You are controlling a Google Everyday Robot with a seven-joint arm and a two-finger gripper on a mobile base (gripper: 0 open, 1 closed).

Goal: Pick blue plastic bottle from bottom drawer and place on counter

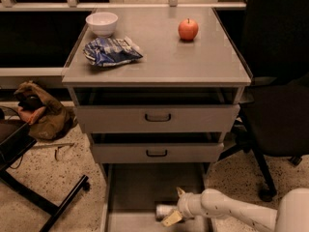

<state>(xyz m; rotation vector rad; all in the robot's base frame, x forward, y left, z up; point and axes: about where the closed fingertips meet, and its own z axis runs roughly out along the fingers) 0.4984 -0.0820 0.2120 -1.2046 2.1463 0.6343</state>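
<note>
Stage: reach and grasp, low in the frame; nothing is lifted yet.

Blue plastic bottle [163,210]: lies on its side on the floor of the bottom drawer [145,182], at the bottom centre of the frame, with its pale end pointing left.

Bottom drawer: pulled out under the two closed drawers with black handles [158,117], so the opening step looks done or was not needed.

Pincer [175,206]: down inside the bottom drawer at the bottle's right end, on a white arm [227,209] that enters from the lower right corner.

Pincer state: spread apart, with one of the fingers [172,219] on the lower side of the bottle and the other on the upper side. It straddles the bottle's end. I cannot tell whether the pads already press on it.

Desk [193,62]: the grey cabinet top in the upper middle of the frame, carrying a white bowl [101,23] at its upper left, a blue-and-white snack bag [112,51] just below the bowl, and a red apple [188,29] at its upper right. The bottle is not on it.

Done, by my reading: the approach, with the pincer lined up around the bottle.

Left, by my reading: close on the bottle, lift it out of the drawer past the two drawer fronts, carry it up to the desk and set it down on the bare stretch in the lower right.
</note>
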